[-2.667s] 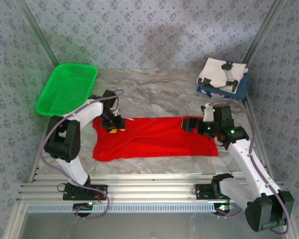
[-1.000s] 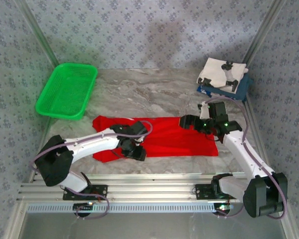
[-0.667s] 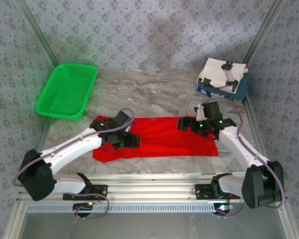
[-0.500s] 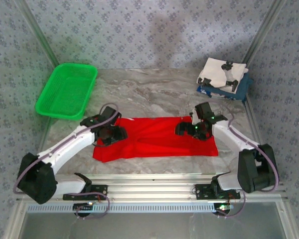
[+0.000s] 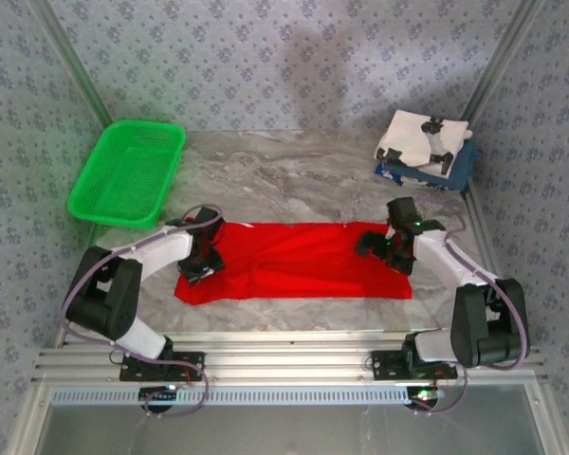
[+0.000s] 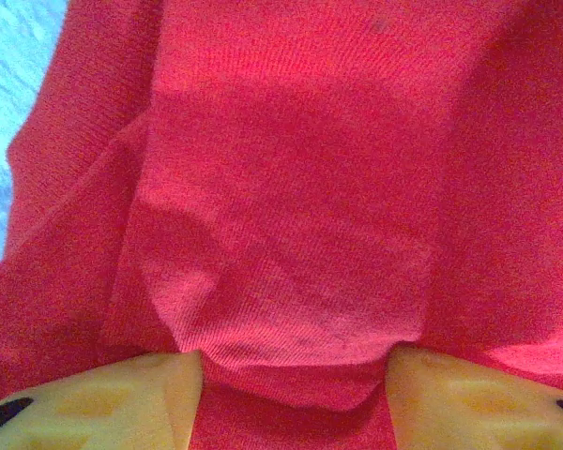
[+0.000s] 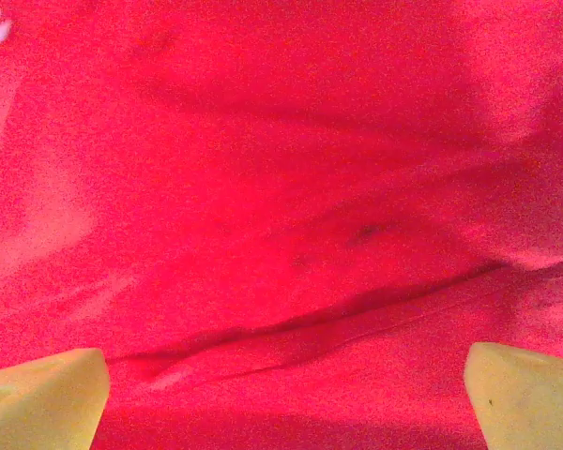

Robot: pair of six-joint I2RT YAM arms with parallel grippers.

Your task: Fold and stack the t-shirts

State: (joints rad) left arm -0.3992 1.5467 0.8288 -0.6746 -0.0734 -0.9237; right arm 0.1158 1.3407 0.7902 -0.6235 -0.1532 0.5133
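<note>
Where the wrist cameras look down, the left gripper (image 6: 296,398) stands half spread, a ridge of the red t-shirt (image 6: 291,206) bulging between its fingers; the right gripper (image 7: 286,398) gapes wide, holding nothing; from above, that shirt lies as a flat strip on the table (image 5: 294,180); beyond, the white t-shirt (image 5: 417,137) tops the navy t-shirt (image 5: 461,167).

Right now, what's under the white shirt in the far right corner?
A navy shirt lies under the white shirt; its near and right edges stick out. The rest of it, and anything else beneath, is covered.
</note>
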